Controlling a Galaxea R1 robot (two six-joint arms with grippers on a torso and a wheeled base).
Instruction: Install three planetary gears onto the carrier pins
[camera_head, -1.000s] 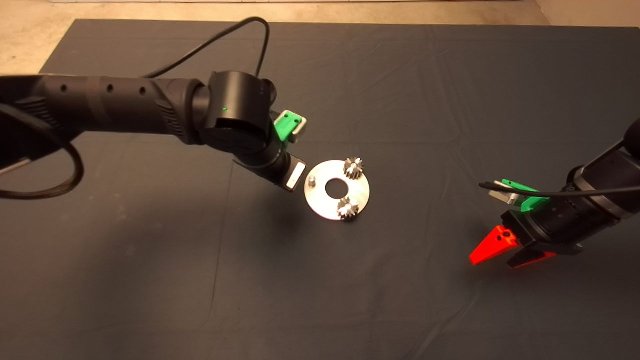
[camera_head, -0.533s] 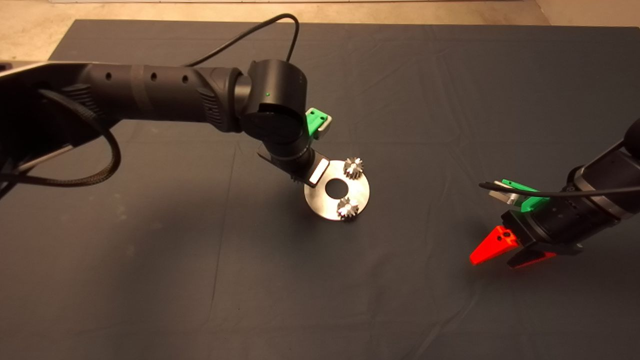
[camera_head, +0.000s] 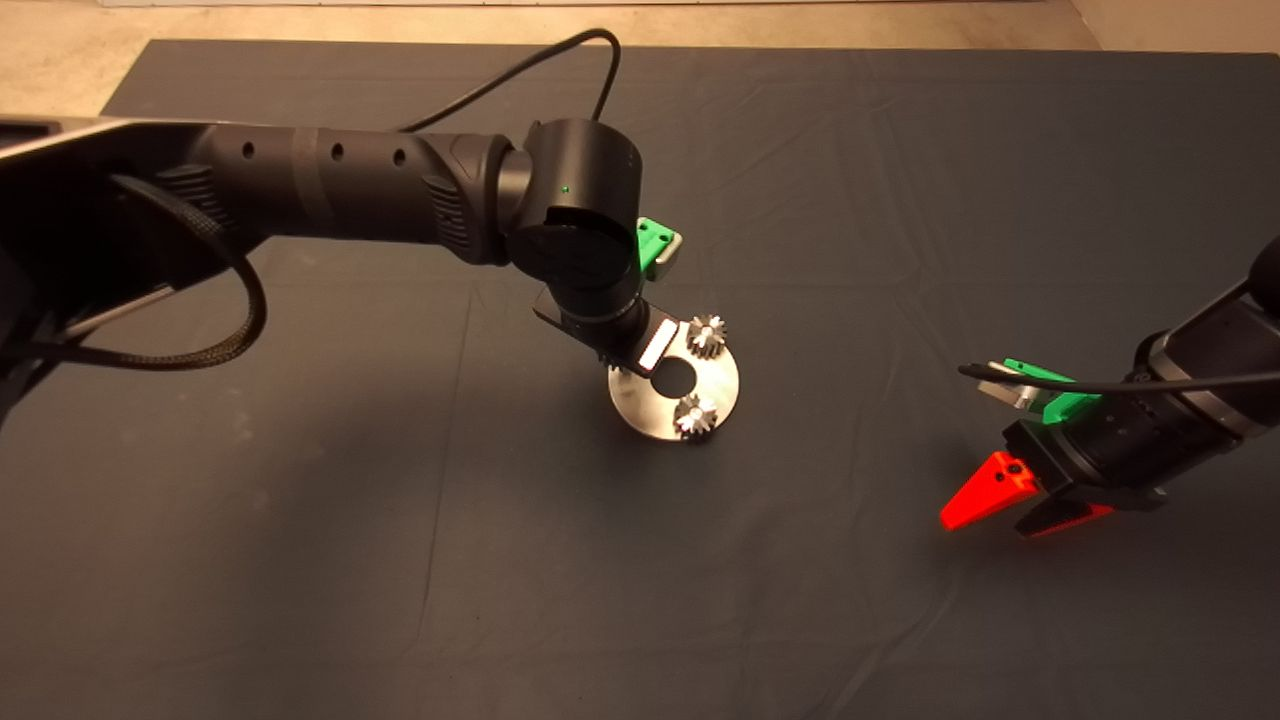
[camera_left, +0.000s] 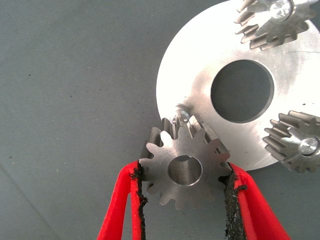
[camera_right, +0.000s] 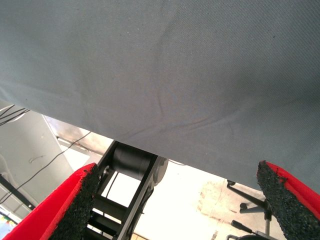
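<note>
The shiny carrier disc (camera_head: 716, 378) lies mid-mat with two planetary gears (camera_head: 707, 336) (camera_head: 696, 417) seated on its pins. My left gripper (camera_left: 185, 200) is shut on the third gear (camera_left: 186, 169) and holds it above the disc's (camera_left: 200, 95) near rim. The free pin (camera_left: 180, 116) shows just past the gear's teeth, not through its centre hole. The seated gears also show in the left wrist view (camera_left: 272, 22) (camera_left: 295, 142). In the head view the left wrist hides the held gear and the free pin. My right gripper (camera_head: 1010, 508) is open and parked at the mat's right side.
The dark mat (camera_head: 400, 560) has shallow creases. A black cable (camera_head: 520, 75) loops up behind the left arm. The right wrist view looks past the mat's edge (camera_right: 150, 135) at a floor with a chair base (camera_right: 250, 205).
My left arm has moved right, bringing the held gear from beside the disc to over its left rim and covering the free pin in the head view. The right arm has not moved.
</note>
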